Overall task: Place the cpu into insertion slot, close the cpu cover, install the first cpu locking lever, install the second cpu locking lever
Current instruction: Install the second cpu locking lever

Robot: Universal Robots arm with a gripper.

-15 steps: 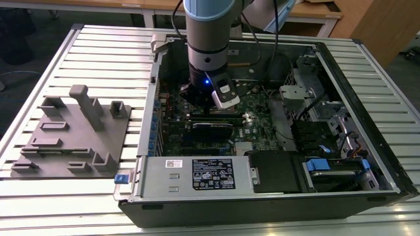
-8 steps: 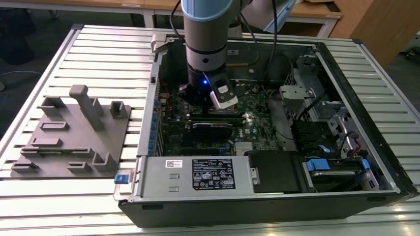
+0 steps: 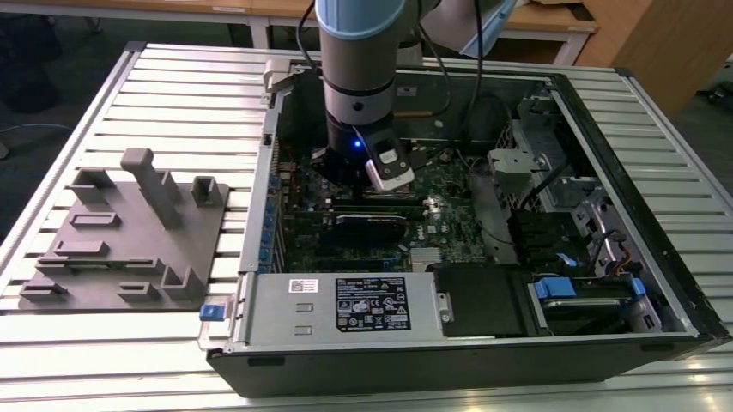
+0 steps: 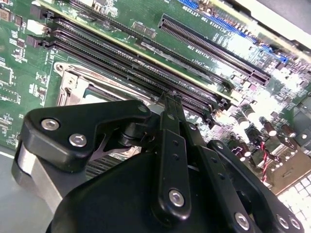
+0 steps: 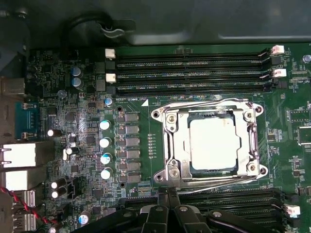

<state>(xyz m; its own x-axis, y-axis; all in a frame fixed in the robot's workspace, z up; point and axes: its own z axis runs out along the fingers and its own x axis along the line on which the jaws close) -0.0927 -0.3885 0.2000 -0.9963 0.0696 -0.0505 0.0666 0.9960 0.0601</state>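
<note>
Arm upright, end effector (image 5: 167, 196) closed just beside covered cpu (image 5: 214, 143).

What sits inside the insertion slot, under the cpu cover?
The cpu lies in the insertion slot, its pale top showing through the window of the closed cpu cover. The frame hides the chip's edges and contacts.

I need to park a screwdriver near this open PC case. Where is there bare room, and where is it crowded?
Bare slatted table lies in front of the grey fixture block, and along the table's edge at the exterior view's left. Inside the case it is crowded: the gripper sits by the cpu cover, amid memory slots and cables.
</note>
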